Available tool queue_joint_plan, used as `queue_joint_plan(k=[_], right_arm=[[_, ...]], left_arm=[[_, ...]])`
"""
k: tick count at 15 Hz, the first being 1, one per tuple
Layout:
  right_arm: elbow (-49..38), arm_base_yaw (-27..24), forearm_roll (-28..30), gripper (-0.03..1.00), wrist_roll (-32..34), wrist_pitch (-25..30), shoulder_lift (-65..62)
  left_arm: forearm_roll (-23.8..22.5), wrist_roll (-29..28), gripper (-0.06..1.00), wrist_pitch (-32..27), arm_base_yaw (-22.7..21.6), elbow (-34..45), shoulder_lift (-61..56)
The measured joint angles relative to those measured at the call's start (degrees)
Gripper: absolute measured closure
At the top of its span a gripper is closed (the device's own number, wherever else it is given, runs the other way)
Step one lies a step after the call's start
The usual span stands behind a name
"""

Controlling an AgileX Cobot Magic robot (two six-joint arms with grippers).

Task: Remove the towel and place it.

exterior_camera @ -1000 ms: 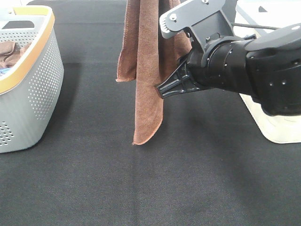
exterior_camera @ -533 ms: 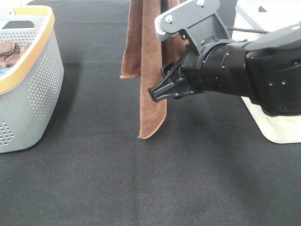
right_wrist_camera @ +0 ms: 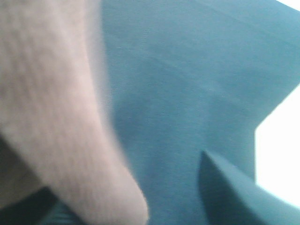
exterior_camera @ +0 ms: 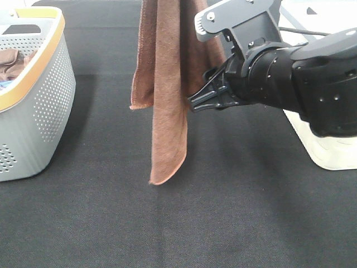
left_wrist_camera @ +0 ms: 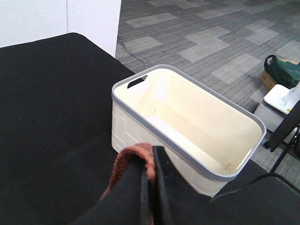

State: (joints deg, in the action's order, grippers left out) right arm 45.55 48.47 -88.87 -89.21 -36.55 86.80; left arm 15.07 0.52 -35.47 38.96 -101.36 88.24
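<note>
I can read nothing around me: no word, number, brand or sign on the towel (exterior_camera: 164, 84) pinched in my left pincer (left_wrist_camera: 151, 164). The perforated grey basket (exterior_camera: 39, 106), the cream bin (left_wrist_camera: 187, 122) and the black tabletop (exterior_camera: 223, 223) are just as bare of writing. The grey bracket (exterior_camera: 237, 19) on my right arm carries only screw heads, and the right wrist view is too blurred to make out any marking.
</note>
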Motion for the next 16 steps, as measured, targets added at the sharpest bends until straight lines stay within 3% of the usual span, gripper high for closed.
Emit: queue_joint_plan(k=[5, 6, 8, 12, 16], right_arm=[[0.0, 0.0, 0.0, 0.96, 0.0, 1.6, 0.0], [0.0, 0.0, 0.0, 0.96, 0.0, 1.6, 0.0], [0.0, 0.0, 0.0, 0.97, -0.06, 2.01, 0.0], [0.23, 0.0, -1.43, 0.97, -7.56, 2.06, -1.15], [3.09, 0.0, 3.9, 0.97, -8.77, 0.11, -1.26]], left_arm=[[-0.29, 0.06, 0.94, -0.17, 0.0, 0.0, -0.17], [-0.29, 0.06, 0.94, -0.17, 0.0, 0.0, -0.17], [-4.87, 0.06, 0.94, -0.17, 0.0, 0.0, 0.06], [-22.0, 0.0, 0.94, -0.86, -0.17, 0.0, 3.38], [-25.67, -3.04, 0.94, -0.69, -5.56, 0.0, 8.02]])
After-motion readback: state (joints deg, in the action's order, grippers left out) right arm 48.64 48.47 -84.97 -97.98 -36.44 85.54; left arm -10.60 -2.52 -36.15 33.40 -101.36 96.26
